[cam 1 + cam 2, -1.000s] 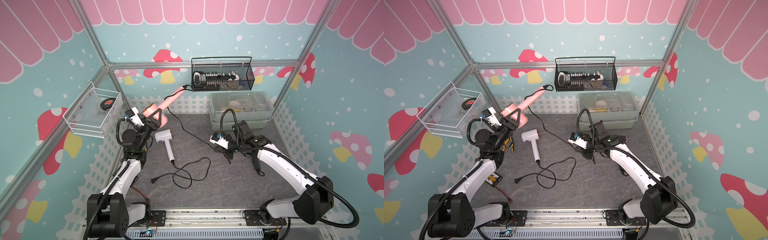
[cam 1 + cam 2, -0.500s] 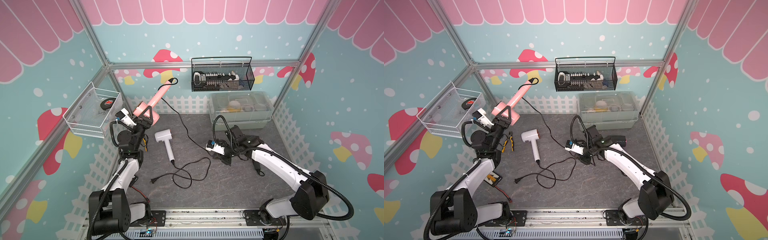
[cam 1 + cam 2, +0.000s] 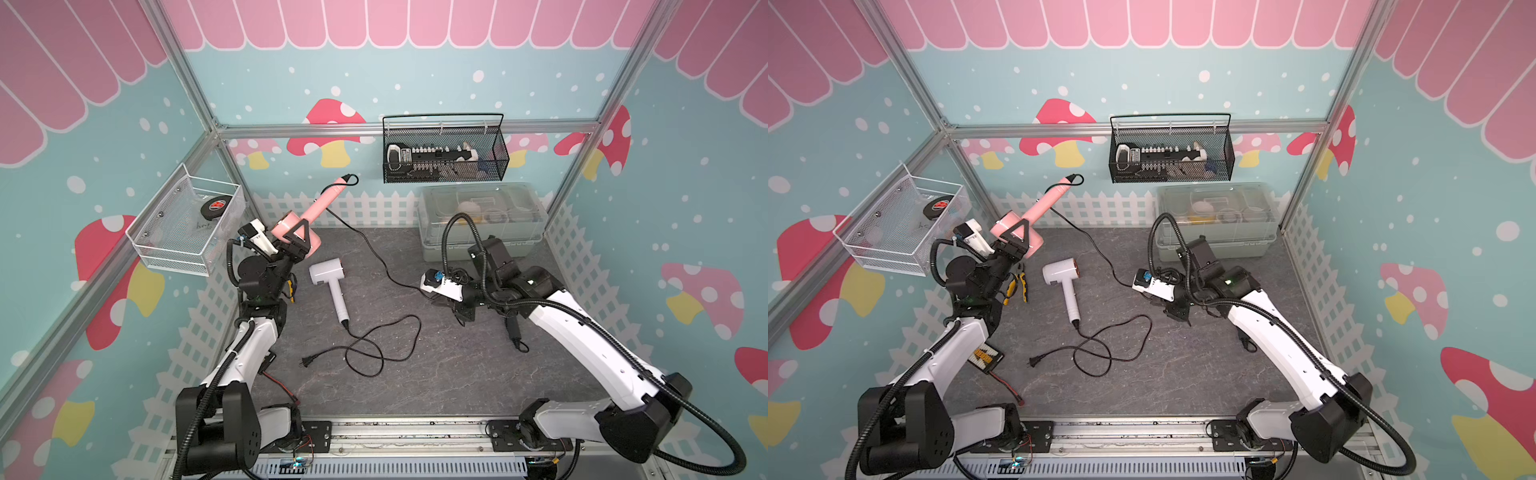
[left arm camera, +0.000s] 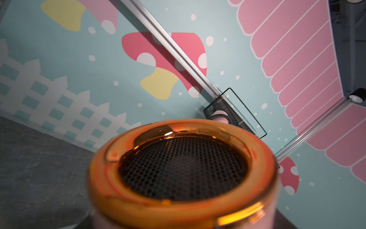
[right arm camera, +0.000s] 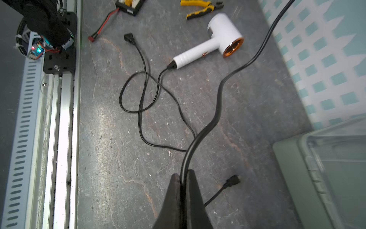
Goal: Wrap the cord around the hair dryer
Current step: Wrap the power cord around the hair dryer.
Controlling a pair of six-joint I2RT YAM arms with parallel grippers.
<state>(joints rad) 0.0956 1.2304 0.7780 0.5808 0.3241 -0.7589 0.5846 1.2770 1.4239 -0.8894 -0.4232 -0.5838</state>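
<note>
Pink dryer (image 3: 320, 205) has swung left and tipped steeper, held aloft at far left, clenched in the left end effector (image 3: 298, 236), while the right end effector (image 5: 182, 175) stays pinched on its cord (image 5: 217, 95) over the worktop (image 3: 415, 395), line lifting, a wrap already on the handle.

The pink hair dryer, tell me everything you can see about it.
The pink hair dryer is lifted off the table, its barrel clamped in the left gripper, its slim handle slanting upward. It looks like smooth plastic. The barrel's end has a glossy copper-coloured ring around a black perforated grille. A black cord leaves the handle's tip and trails down to the right gripper, which is shut on it.
</note>
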